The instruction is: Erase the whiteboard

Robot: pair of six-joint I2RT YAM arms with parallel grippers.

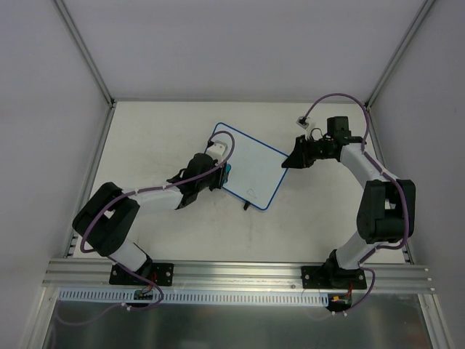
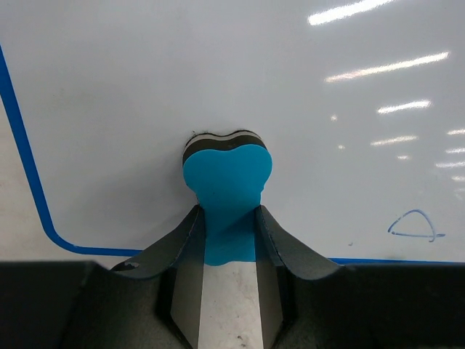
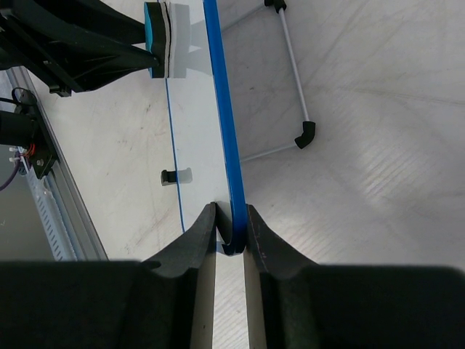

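Observation:
The whiteboard (image 1: 253,166), white with a thin blue rim, stands tilted at the middle of the table. My right gripper (image 1: 289,161) is shut on its right corner; the right wrist view shows the rim (image 3: 227,160) edge-on between the fingers. My left gripper (image 1: 222,174) is shut on the blue bone-shaped eraser (image 2: 227,189), whose felt end presses on the board face (image 2: 145,94) near its lower left corner. A small blue triangle mark (image 2: 415,226) stays on the board at lower right. The eraser also shows in the right wrist view (image 3: 161,40).
The board's wire stand with black feet (image 3: 305,134) sticks out behind it. The small thing on a cable (image 1: 304,121) at the back right is my right arm's wrist camera. Metal frame posts stand at the table's back corners.

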